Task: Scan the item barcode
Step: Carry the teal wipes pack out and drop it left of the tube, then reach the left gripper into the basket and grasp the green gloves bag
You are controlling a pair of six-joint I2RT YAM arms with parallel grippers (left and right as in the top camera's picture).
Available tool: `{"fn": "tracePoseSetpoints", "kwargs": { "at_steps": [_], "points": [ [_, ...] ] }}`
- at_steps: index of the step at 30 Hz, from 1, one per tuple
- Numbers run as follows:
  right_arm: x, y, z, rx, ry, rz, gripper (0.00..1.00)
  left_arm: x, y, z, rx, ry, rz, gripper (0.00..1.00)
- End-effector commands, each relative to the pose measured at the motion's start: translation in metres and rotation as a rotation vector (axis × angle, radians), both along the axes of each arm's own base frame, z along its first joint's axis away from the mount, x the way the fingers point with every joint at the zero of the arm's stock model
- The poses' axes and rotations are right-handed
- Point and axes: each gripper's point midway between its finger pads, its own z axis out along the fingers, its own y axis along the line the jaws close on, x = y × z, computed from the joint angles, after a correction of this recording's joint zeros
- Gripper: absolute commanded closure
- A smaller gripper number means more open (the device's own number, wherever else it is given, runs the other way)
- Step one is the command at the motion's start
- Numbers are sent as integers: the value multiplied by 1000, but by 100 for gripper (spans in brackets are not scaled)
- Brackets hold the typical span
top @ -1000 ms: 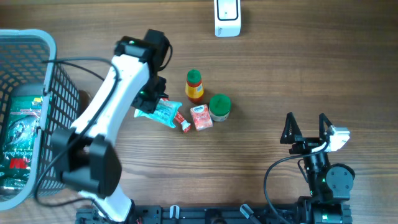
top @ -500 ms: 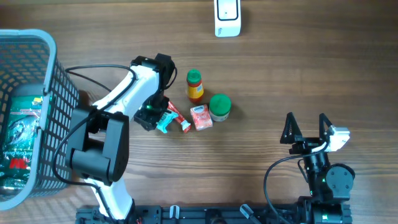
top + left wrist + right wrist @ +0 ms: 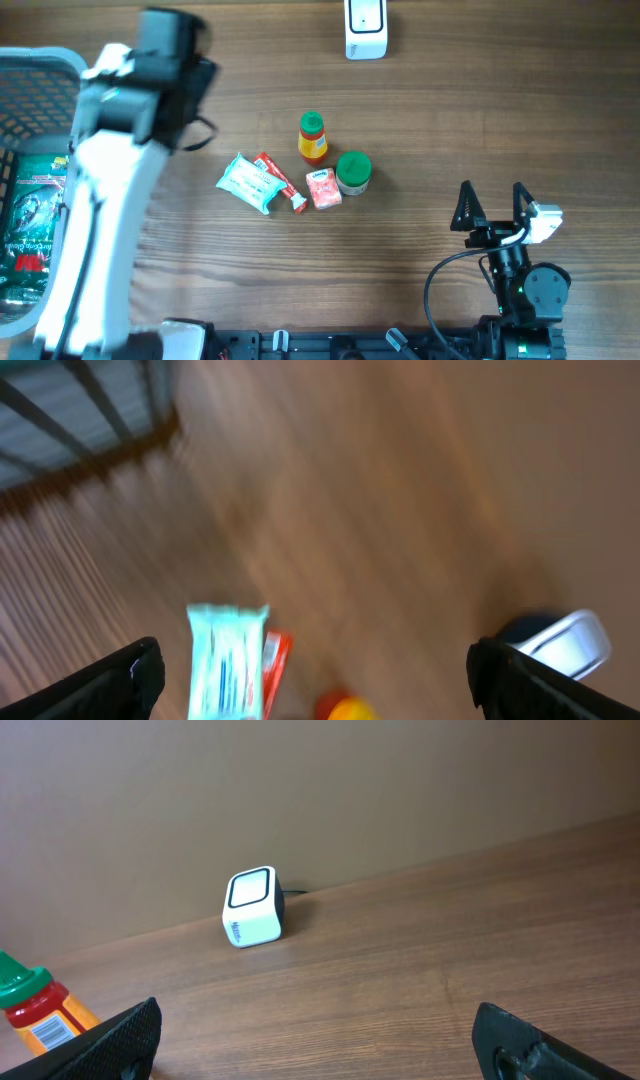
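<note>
Nearest, right gripper (image 3: 492,208) parked, jaws wide, holding nothing. Farther out, left gripper (image 3: 315,672) raised, jaws equally wide, empty. Probably best: reach into the basket for the next item, pinch across its narrow width, then face its barcode squarely to the scanner (image 3: 366,28) at the far edge.

A: Left wrist feed?
B: Blurred. Left gripper (image 3: 314,665) spread wide over table (image 3: 400,480). Pale blue packet (image 3: 228,660) just beside red packet (image 3: 275,665); orange bottle (image 3: 345,708) at bottom edge.
A: Else?
B: Basket (image 3: 90,410) top-left, white scanner (image 3: 560,643) right.
</note>
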Motion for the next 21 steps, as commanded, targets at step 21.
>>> {"fn": "tracePoseSetpoints", "kwargs": {
  "at_steps": [21],
  "points": [
    [0,-1,1,6,-3,-8,0,-104,193,-94,-150,301,778,0]
  ]
}}
